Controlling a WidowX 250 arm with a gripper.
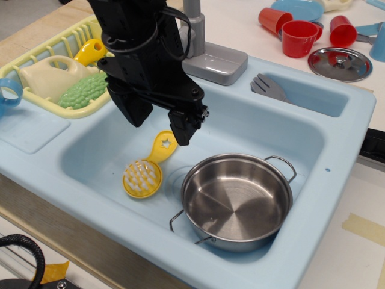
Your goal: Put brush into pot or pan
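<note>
A: Lying flat on the sink [337, 144] floor, the brush [148, 168] points its bristled head toward the front wall and its star-cut handle up toward the gripper [157, 119]. The pot [236, 201] sits just beside it to the right, apart from the head, empty.

B: State of the jaws?

A: Spread, holding nothing. One finger hangs left of the handle, the other directly over its tip; whether that finger touches the plastic cannot be told from this view.

B: Likely failure from here?

A: A judgement only: the handle is thin and lies flush on the floor, so fingers that close too high would slip off it or skate it sideways. A descent off-centre could press the tip and flip the head up.

B: And at the pot?

A: The near rim and its wire handle stand between brush and bowl. A low carry could catch the rim and shove the pot; a late release could drop the brush outside.
</note>
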